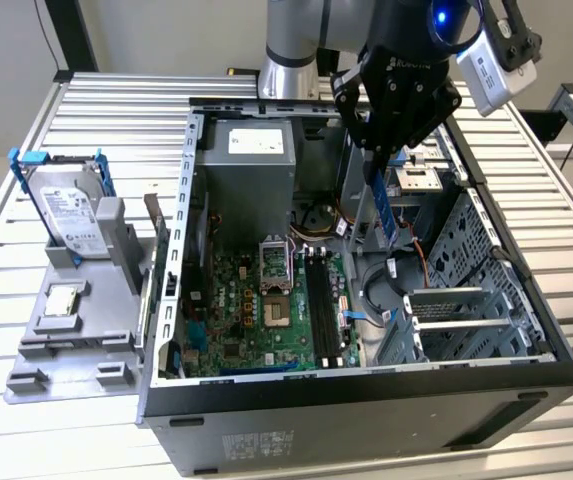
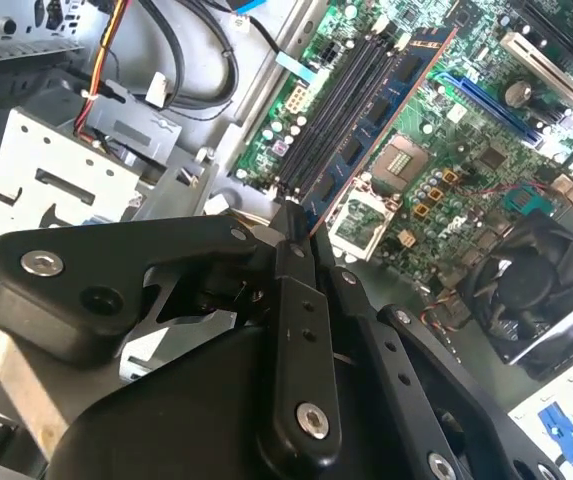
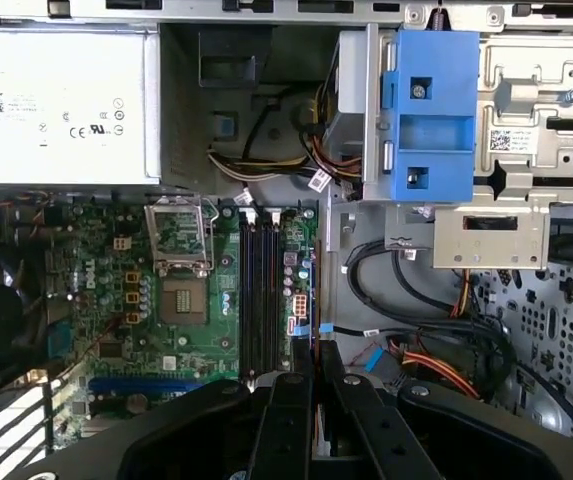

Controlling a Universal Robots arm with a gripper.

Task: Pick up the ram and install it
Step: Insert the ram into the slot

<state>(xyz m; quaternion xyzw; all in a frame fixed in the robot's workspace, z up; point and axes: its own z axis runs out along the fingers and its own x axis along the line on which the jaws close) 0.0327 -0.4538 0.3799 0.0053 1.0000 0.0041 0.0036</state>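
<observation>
**One blue ram stick gripped above the open case**

One ram (image 1: 385, 205), a long, flat blue board with small dark chips, hangs upright from the black gripper (image 1: 376, 152), whose two jaws are clamped on its upper end. It is raised clear of the green motherboard (image 1: 251, 310), over that board's edge just beside the four long black memory slots (image 1: 322, 300), touching none of them. In the second wrist view the ram (image 2: 381, 110) runs out from the gripper (image 2: 296, 225) roughly parallel to the slots.

The dark sheet-metal case (image 1: 366, 400) lies open on a slatted metal table (image 1: 116, 100). A grey plastic tray (image 1: 28, 348) sits near the table's edge at the exterior view's left. On it are one silver hard drive (image 1: 66, 205) in a blue-handled bracket and one square processor chip (image 1: 63, 298).
</observation>
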